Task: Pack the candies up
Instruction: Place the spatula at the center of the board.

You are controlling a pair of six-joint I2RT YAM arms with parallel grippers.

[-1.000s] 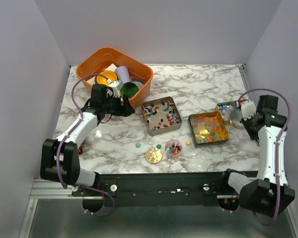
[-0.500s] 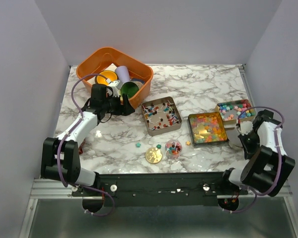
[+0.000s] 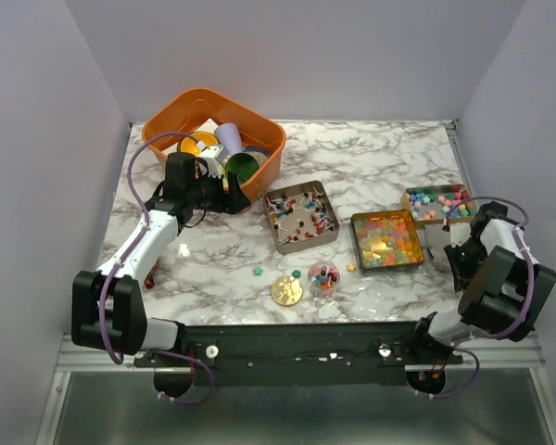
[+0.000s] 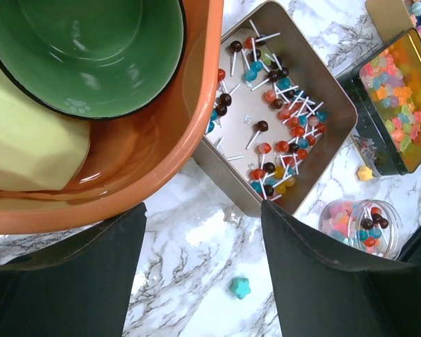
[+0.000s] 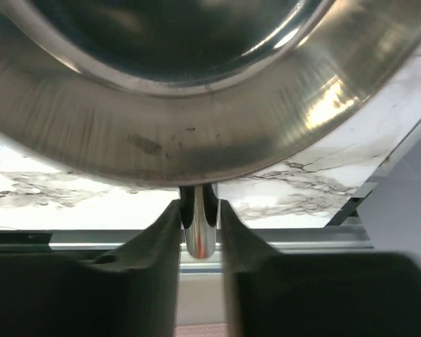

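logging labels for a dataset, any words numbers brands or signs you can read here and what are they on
No words, numbers or brand names can be read in any view.
green bowl: a small paw-print mark on its inner wall, no lettering.
gold disc: any embossing is too small to read.
metal dish: no marking shows.

Multicoloured candies in three open tins, a clear jar, few loose on table
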